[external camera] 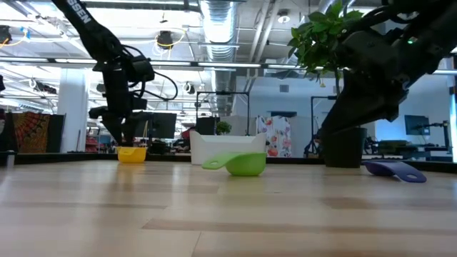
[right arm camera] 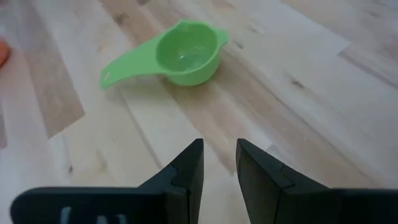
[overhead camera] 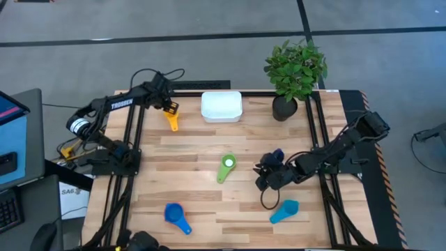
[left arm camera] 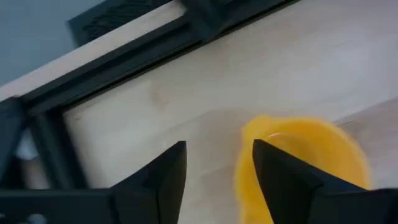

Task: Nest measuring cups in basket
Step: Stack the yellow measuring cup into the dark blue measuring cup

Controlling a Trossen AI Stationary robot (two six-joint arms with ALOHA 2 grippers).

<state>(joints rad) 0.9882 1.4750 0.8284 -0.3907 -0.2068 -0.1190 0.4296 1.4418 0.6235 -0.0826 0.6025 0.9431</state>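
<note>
My left gripper (overhead camera: 169, 107) is open, low over the yellow cup (overhead camera: 173, 122) near the table's far left. In the left wrist view one finger (left arm camera: 283, 180) overlaps the cup's bowl (left arm camera: 311, 158). The white basket (overhead camera: 221, 106) sits right of it on the far side. My right gripper (overhead camera: 265, 176) hovers right of centre with its fingers slightly apart and nothing between them, pointing toward the green cup (right arm camera: 185, 53), which lies mid-table (overhead camera: 226, 167). The dark blue cup (overhead camera: 277, 155) lies beside that gripper. The blue cup (overhead camera: 176, 216) and the light blue cup (overhead camera: 284, 210) lie near the front edge. No red cup shows. My left gripper comes down on the yellow cup from above, with the near side of the bowl's rim (left arm camera: 245, 168) between its open fingers and one finger over the bowl. Whether a finger touches the cup, I cannot tell.
A potted plant in a black pot (overhead camera: 284, 108) stands at the far right, right of the basket. Black frame rails (overhead camera: 132, 139) run along both sides of the table. An orange sliver (right arm camera: 2, 53) shows at the edge of the right wrist view. The green cup lies at the table's centre.
</note>
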